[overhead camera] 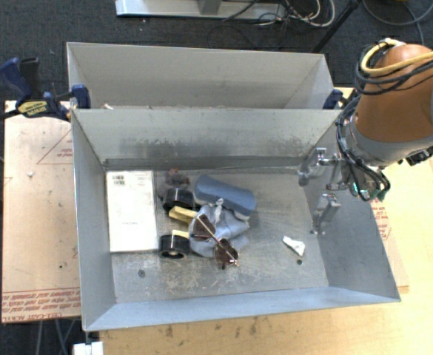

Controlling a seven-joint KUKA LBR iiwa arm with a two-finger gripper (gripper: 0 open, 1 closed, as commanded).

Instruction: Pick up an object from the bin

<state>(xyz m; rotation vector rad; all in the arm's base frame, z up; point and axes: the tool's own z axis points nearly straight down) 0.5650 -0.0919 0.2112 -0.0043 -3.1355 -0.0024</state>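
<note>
A grey metal bin [201, 135] has sloping walls, with bare floor along its front and right side. The gripper [314, 196] hangs close to the right wall [353, 254], its two fingers spread apart with nothing between them. Nearest it, just toward the front on open floor, lies a small crumpled white scrap [294, 245], well apart from the central heap of a blue-grey oblong case [225, 194], sunglasses [217, 242] and black rolls [173, 244], with a flat white box [131, 209] at the left.
</note>
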